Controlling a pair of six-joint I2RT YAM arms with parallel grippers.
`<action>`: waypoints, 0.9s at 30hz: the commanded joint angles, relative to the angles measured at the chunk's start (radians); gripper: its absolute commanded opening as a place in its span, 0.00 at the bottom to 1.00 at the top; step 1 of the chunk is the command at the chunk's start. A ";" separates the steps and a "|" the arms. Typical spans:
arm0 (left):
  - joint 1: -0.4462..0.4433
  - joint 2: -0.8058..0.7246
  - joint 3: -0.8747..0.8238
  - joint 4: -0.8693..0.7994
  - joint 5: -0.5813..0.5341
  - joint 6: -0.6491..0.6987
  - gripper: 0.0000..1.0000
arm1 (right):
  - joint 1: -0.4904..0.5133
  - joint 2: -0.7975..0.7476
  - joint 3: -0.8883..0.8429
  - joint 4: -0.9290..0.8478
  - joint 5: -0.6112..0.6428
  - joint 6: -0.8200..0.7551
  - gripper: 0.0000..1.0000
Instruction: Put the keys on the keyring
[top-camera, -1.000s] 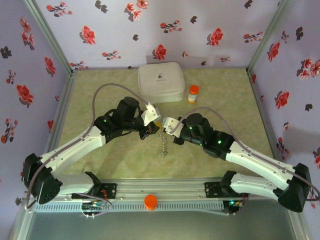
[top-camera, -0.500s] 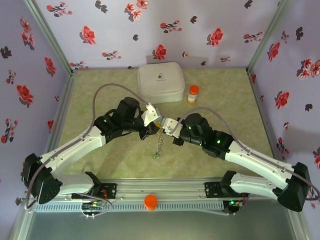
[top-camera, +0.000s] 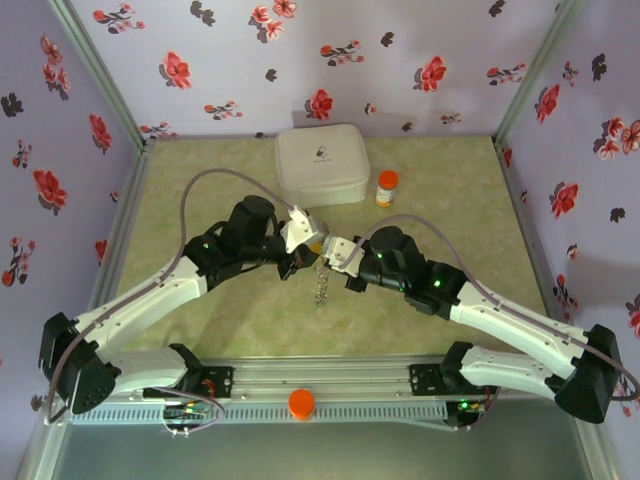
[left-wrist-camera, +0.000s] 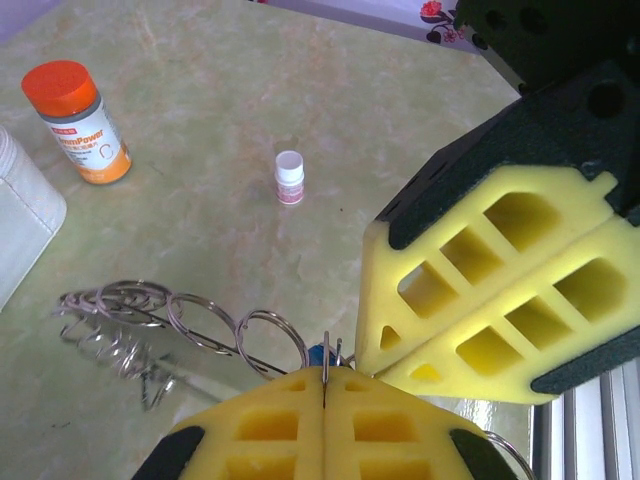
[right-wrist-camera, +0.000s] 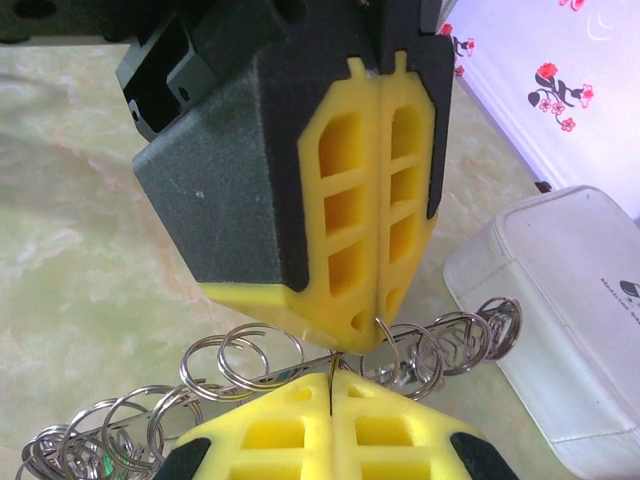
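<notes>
Left wrist view: the left gripper (left-wrist-camera: 325, 385) is pressed together on a thin wire of the keyring (left-wrist-camera: 190, 322), whose loops trail off sideways. The right gripper (left-wrist-camera: 374, 360) pinches the same wire just beside it, with a blue key head (left-wrist-camera: 318, 352) at the pinch. It seems best to hold one side firm and ease the other along slowly. The marbled green table (left-wrist-camera: 200, 150) looks slick, and floral walls (top-camera: 300, 60) enclose it.

The green marbled table (top-camera: 200, 180) carries a white square case (top-camera: 321, 164) at its far middle, an orange-capped bottle (top-camera: 386, 187) just right of it.
</notes>
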 joint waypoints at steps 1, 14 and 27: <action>-0.005 -0.050 -0.008 0.137 0.001 0.007 0.00 | 0.007 0.000 -0.002 -0.012 -0.045 0.024 0.00; -0.008 -0.096 -0.135 0.298 0.005 0.105 0.00 | -0.045 -0.099 -0.069 0.046 -0.105 0.147 0.24; -0.013 -0.123 -0.224 0.385 0.133 0.271 0.00 | -0.138 -0.147 -0.099 0.086 -0.259 0.234 0.18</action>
